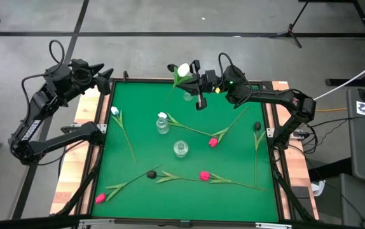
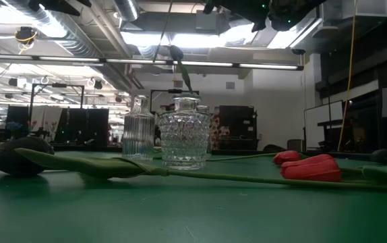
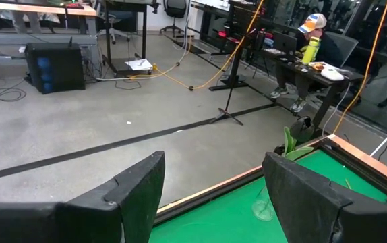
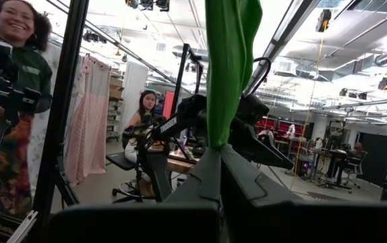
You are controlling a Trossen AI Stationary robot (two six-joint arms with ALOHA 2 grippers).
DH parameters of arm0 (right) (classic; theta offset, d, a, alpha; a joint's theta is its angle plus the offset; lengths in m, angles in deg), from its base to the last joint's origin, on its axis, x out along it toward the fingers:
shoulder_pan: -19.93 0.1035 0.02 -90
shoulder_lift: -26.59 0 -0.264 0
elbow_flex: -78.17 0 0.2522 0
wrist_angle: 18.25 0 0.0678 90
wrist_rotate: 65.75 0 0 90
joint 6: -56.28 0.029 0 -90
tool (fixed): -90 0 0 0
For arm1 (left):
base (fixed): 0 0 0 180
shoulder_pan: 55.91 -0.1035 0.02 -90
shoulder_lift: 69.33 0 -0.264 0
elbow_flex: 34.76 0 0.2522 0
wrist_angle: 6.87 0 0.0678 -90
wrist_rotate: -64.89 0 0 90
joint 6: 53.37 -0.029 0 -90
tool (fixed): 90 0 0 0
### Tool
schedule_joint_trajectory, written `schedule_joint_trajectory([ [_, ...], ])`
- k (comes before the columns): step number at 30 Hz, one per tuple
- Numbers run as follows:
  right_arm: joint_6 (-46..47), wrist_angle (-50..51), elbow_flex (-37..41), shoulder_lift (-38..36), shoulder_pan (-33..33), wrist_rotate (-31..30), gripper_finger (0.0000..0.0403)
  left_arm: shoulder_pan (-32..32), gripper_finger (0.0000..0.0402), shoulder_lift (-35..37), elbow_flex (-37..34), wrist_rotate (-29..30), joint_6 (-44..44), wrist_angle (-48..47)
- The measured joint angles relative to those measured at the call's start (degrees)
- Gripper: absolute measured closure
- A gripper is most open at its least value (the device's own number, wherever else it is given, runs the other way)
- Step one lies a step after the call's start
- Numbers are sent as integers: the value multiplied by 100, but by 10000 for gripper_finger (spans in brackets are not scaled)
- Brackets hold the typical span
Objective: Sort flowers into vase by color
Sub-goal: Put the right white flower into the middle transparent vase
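A green stem [image 4: 228, 74] sits pinched in the closed right gripper [image 4: 217, 156] — its white tulip [image 1: 183, 69] may miss the narrow vase [image 1: 188, 96], apparently below. Left gripper [image 3: 210, 185] waits open.

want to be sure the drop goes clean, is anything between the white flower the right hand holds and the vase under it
Yes, a dark tulip already standing in that vase. The right hand holds the white flower by its stem above the small vase at the mat's far edge; the other two vases stand nearer the middle, clear of that path.

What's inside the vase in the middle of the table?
The middle vase looks empty from above: only clear glass over the green table, no stem in it. In the low view its cut glass hides the inside.
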Motion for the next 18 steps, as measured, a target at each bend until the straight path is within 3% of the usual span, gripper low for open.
schedule_joint_trajectory([
  [18,-2,133,0,4,0,0,403,0,153,0,0,-1,-98,0],
])
